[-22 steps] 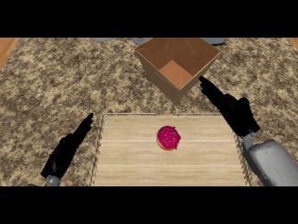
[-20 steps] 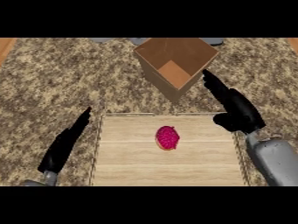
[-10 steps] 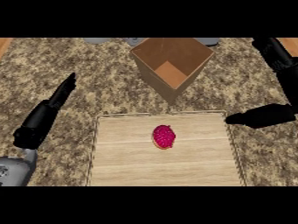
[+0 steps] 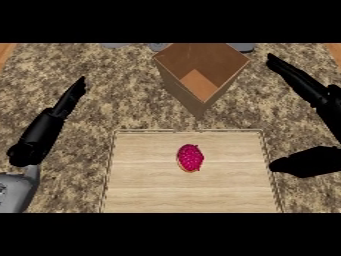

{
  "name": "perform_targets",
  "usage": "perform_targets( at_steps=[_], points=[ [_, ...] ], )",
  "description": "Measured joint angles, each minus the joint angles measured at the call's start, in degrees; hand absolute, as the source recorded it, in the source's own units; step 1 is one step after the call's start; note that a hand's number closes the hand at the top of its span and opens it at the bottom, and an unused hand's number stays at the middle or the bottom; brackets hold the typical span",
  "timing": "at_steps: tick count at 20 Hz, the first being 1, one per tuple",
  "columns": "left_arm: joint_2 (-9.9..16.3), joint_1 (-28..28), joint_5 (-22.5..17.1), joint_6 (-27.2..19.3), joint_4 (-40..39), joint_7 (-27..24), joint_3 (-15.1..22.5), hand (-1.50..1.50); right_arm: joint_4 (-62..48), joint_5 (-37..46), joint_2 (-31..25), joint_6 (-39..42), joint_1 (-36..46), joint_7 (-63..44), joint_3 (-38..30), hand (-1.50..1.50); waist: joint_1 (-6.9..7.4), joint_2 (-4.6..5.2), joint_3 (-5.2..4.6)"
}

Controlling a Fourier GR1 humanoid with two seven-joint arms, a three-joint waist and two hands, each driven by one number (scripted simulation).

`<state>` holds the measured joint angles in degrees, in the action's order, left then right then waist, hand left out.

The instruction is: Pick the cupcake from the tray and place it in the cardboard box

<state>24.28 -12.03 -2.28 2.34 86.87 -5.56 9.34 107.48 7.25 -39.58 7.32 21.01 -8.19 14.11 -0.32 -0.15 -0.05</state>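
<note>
Both robot hands open and empty, left robot hand [image 4: 46, 131], right robot hand [image 4: 328, 107], cupcake [image 4: 190, 157] on tray [image 4: 136, 187]

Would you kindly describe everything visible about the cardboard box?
The cardboard box is plain brown, open-topped, with a lighter orange-brown floor showing inside and nothing visible in it. It appears turned corner-on to the view, standing on the speckled counter just beyond the wooden tray. Neither robot hand touches it.
</note>
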Motion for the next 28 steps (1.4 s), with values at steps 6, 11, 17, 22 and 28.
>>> perform_targets(
  at_steps=[6,11,17,22,28],
  points=[
    [-0.37,-0.89,0.16,0.9,-0.19,0.22,-0.06,0.0,3.34,3.79,-2.31,10.47,6.96,-12.26,8.74,-1.5,0.79,0.02,-0.11],
    [-0.87,-1.51,0.44,1.43,-0.85,-0.12,-0.38,0.0,5.38,4.77,2.2,18.13,14.0,-25.97,16.71,-1.5,1.07,0.01,-0.14],
    [-0.81,-0.59,0.5,2.42,0.0,0.13,-1.49,0.0,4.89,4.18,10.99,24.59,20.42,-41.13,22.19,-1.5,0.91,-0.04,-0.08],
    [-1.97,-1.13,1.39,2.1,0.66,1.47,-1.63,0.0,2.84,3.46,17.01,24.91,21.43,-46.12,24.75,-1.5,0.55,-0.05,-0.04],
    [-1.61,-0.28,1.06,3.51,1.02,1.24,-3.15,0.0,-1.74,5.63,22.83,24.65,22.09,-48.9,28.01,-1.5,0.56,-0.02,-0.02]
  ],
)
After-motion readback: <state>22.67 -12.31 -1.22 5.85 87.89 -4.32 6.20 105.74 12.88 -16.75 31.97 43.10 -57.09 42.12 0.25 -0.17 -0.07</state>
